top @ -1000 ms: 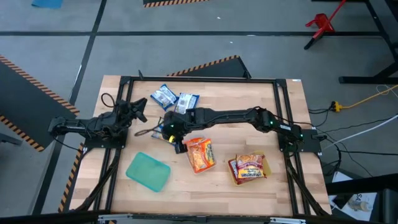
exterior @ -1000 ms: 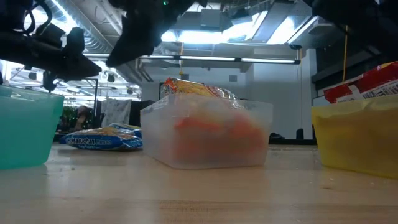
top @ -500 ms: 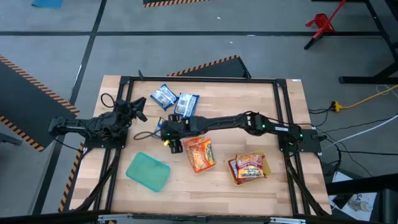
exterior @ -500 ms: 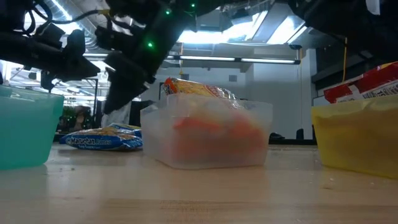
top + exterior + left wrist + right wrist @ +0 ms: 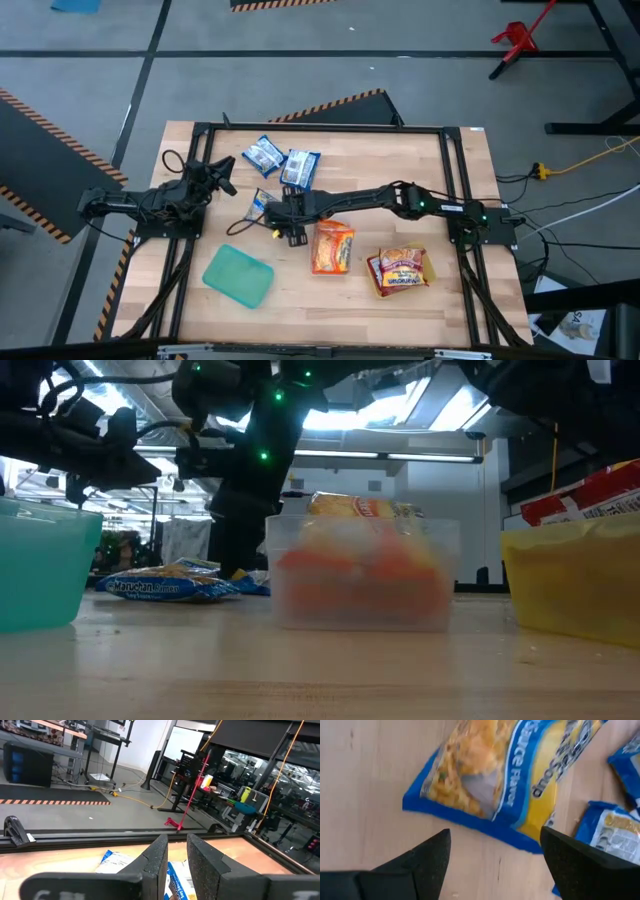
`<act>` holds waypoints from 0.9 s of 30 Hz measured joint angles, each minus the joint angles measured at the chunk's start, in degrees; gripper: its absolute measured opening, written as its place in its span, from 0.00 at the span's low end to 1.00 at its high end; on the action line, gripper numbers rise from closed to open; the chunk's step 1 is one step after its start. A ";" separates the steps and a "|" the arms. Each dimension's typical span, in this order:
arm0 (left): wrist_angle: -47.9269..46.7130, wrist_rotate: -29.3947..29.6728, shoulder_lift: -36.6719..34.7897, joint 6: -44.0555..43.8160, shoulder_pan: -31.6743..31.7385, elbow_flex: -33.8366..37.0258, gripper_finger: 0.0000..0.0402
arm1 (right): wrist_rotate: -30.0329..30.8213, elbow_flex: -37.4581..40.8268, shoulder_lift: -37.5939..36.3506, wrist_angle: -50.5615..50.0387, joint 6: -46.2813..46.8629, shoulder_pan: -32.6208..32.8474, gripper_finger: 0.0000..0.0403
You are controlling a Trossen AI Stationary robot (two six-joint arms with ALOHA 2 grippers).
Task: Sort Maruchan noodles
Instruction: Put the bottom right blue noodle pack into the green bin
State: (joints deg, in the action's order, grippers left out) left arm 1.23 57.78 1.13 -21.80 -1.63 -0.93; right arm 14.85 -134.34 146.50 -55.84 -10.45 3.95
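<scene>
The wooden tabletop (image 5: 330, 300) carries everything, with both dark arms reaching in from its sides. The right arm stretches far across toward the left half, and its tool (image 5: 283, 212) hangs low over a blue noodle packet (image 5: 500, 785) lying flat on the wood; the wrist view shows the two fingers (image 5: 420, 860) spread wide, released, with the packet just ahead of them and nothing between them. The left arm waits near the left edge, its tool (image 5: 222, 178) raised, the fingers (image 5: 155, 860) nearly together with only a narrow gap and nothing in it. A teal tray (image 5: 238, 275) sits near the front left. The clear tray (image 5: 333, 247) beside it holds orange packets (image 5: 355, 575). The yellow tray (image 5: 398, 270) holds red packets (image 5: 590, 495). Two more blue packets (image 5: 282, 160) lie close together toward the far edge.
</scene>
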 joint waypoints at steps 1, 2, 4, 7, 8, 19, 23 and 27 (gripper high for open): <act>0.00 -0.02 0.00 0.01 0.00 0.00 0.17 | 0.15 0.00 0.00 -0.46 -0.09 0.00 0.72; 0.00 -0.02 0.00 0.02 0.00 0.00 0.17 | 0.02 0.00 0.00 -0.59 -0.25 0.07 0.72; 0.00 0.00 0.00 0.03 0.00 0.00 0.17 | -0.94 0.00 0.00 0.87 -0.45 0.13 0.72; 0.00 0.02 0.00 0.07 0.00 0.00 0.17 | -4.34 -0.45 -0.07 2.78 -0.65 0.13 0.72; 0.00 0.02 0.00 0.07 0.00 0.00 0.17 | -5.48 -0.46 -0.22 3.66 -0.72 0.13 0.72; -0.02 0.02 0.00 1.45 0.00 0.00 0.17 | -12.18 1.07 2.01 13.68 -3.03 -0.69 0.72; -0.02 0.04 -0.02 1.50 0.00 0.01 0.17 | -7.19 1.01 3.30 16.07 -3.05 -1.02 0.72; -0.02 0.01 0.00 1.63 0.00 0.02 0.17 | -3.23 0.85 4.08 16.10 -3.06 -1.02 0.71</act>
State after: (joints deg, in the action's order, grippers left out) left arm 1.21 57.79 1.13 -20.17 -1.63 -0.91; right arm 11.62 -133.49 150.58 -39.74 -13.51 2.92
